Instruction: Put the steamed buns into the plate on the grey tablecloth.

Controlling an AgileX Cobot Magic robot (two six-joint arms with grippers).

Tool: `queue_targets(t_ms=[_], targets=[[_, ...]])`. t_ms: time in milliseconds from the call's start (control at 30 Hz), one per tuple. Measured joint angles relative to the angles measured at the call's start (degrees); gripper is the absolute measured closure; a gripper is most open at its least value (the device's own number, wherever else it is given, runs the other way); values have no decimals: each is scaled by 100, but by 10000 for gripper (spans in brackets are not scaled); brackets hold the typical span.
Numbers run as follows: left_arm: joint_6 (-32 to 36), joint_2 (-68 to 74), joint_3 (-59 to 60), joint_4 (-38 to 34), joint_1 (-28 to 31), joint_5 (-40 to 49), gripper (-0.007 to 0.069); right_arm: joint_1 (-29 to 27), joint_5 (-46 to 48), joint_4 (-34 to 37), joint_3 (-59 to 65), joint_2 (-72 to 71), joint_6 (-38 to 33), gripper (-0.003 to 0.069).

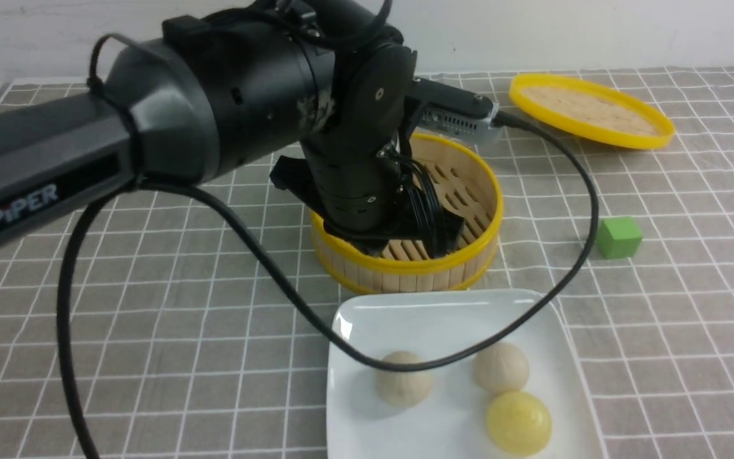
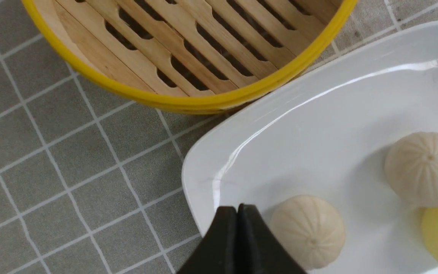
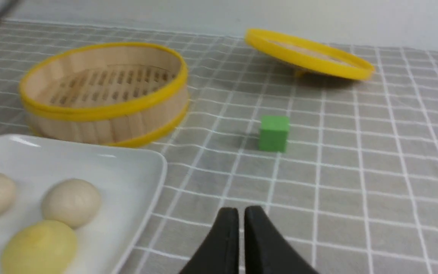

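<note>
Left beige bun [image 1: 404,387], right beige bun [image 1: 501,367], yellow bun [image 1: 518,422] dome-up on white square plate [image 1: 443,315], flat on grey tablecloth [image 1: 150,331]

Glossy black left arm [image 1: 214,95] marked PIPER, trailing black cable [image 1: 595,213].

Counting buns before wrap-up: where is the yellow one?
Front view: the yellow bun sits on the plate, near right corner, beside a beige bun.

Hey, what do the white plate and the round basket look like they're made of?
Plate: likely glazed ceramic, possibly melamine; glossy white with sharp highlights. Basket: pale bamboo or wood slats, matte, with smooth yellow rims that look plastic.
</note>
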Motion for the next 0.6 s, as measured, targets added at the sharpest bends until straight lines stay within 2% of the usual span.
queue_targets(t_ms=[67,200,367,567,600], targets=[[12,-399,0,77,-34,72,622,-326,0,-1,299,-39,5,609],[12,-1270,-13,270,-34,317,622,-592,37,-7,614,-37,5,608],[12,-2206,-38,496,-34,1053,622,-609,46,-12,620,-41,5,598],[13,-3235,137,742,-34,1104,622,-610,46,-13,620,-41,5,592],[-55,-3713,446,753,-34,1104,622,-610,46,-13,620,-41,5,590]])
